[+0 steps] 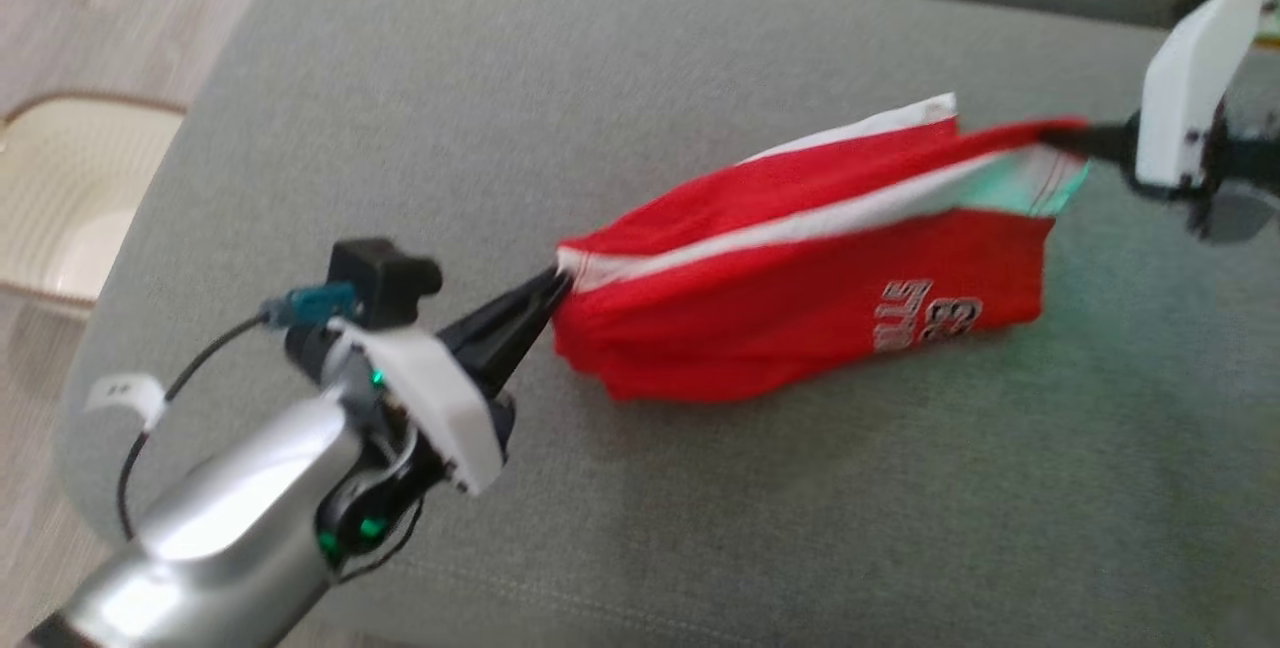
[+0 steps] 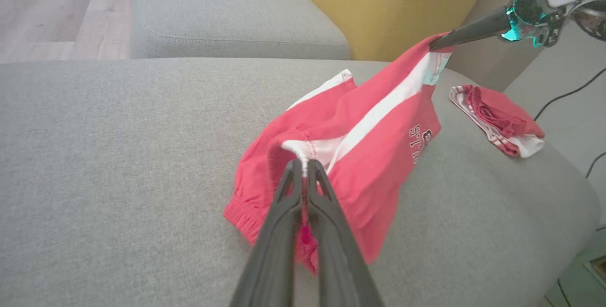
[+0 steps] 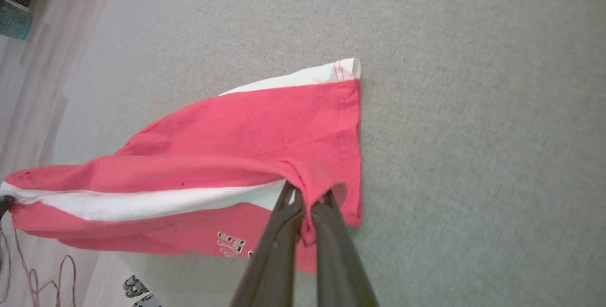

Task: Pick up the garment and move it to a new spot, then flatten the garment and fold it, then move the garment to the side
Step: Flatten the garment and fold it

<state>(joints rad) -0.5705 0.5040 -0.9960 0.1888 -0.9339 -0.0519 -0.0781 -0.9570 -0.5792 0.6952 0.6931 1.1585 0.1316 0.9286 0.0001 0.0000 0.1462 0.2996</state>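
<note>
- Now the red shorts [image 1: 800,298] hang stretched between both arms, low over the grey sofa cushion [image 1: 700,528], lower folds seemingly resting on it.
- Left gripper [image 1: 548,300] is pinched tight on one end; right gripper [image 1: 1062,136] is clamped on the opposite hem corner.
- To carry well, I'd judge both arms should travel together at even tension (slack lets cloth bunch, overpull may slip a pinch).
- Set it down apart from the other red garment [image 2: 497,120] lying near the cushion's edge, trailing edge first.
</note>
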